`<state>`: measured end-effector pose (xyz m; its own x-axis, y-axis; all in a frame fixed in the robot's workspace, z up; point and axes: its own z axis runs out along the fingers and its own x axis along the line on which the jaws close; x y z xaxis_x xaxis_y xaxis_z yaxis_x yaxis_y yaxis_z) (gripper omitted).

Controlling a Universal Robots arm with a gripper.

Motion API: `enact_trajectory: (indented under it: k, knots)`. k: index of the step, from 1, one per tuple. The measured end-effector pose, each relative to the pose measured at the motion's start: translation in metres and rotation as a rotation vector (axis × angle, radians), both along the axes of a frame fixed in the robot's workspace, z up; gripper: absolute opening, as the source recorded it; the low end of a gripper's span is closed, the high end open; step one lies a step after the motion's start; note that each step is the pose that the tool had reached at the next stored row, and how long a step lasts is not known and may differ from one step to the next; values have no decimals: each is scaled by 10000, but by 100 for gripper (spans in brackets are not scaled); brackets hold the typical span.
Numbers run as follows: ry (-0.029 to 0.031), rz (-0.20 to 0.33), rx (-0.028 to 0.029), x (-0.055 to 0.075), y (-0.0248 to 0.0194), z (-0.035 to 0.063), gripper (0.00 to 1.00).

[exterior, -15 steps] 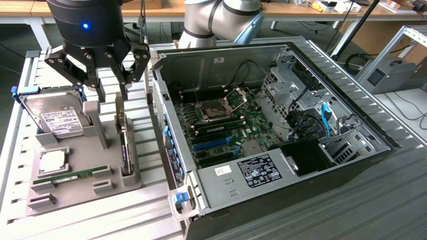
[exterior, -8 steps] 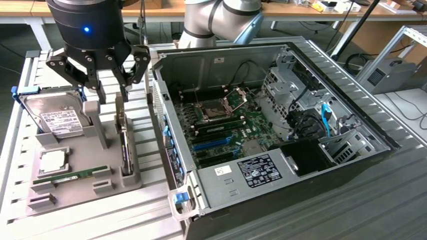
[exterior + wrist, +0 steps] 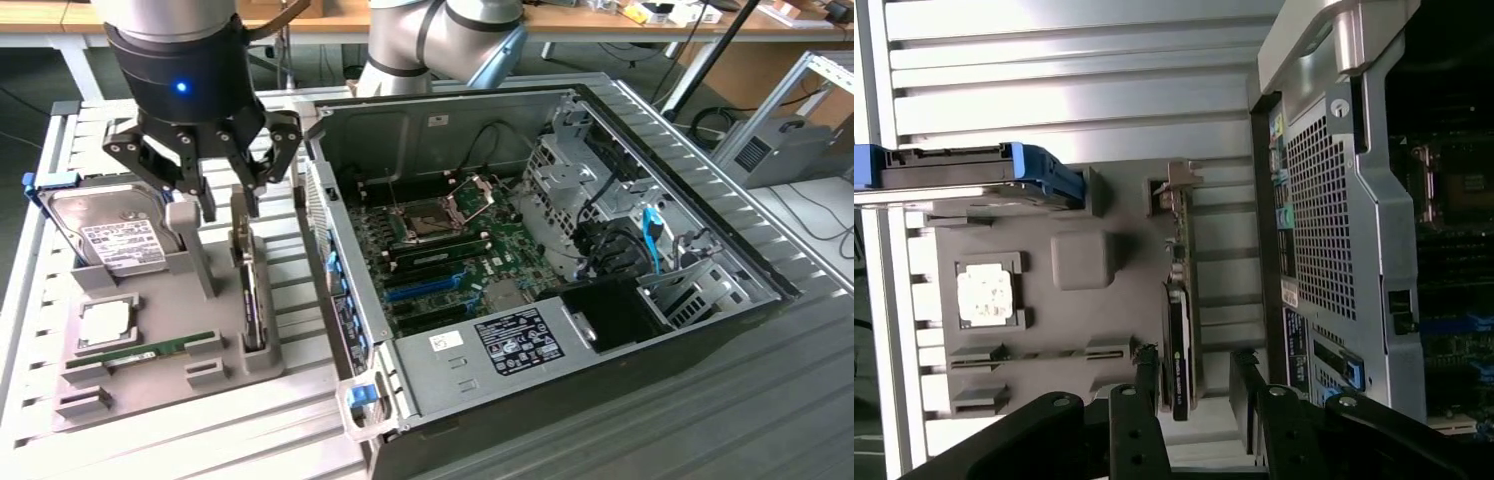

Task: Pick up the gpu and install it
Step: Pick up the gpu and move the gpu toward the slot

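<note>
The gpu (image 3: 250, 295) stands on edge in a slot. The ribbed metal surface (image 3: 267, 430) carries the open computer case (image 3: 534, 230) and, just beside it, the grey holder (image 3: 160, 320) that keeps the card. The claw (image 3: 224, 208) hangs over the card, spread wide, one finger on either side, gripping nothing. A hard drive (image 3: 114, 235) leans in the same holder.

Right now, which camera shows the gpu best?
The wrist view: the gpu lies edge-on, bracket to tip, its end between the open jaws. The exterior view gives a thin dark edge standing in the grey holder.
</note>
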<state>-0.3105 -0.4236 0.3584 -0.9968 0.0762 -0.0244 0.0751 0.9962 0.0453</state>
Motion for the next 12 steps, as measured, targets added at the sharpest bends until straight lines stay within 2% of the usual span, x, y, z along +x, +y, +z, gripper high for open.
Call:
enact_trajectory:
  k: [6,12]
  knots:
    - [0,0,0,0,0,-127,42]
    - [2,0,-1,0,0,-191,42]
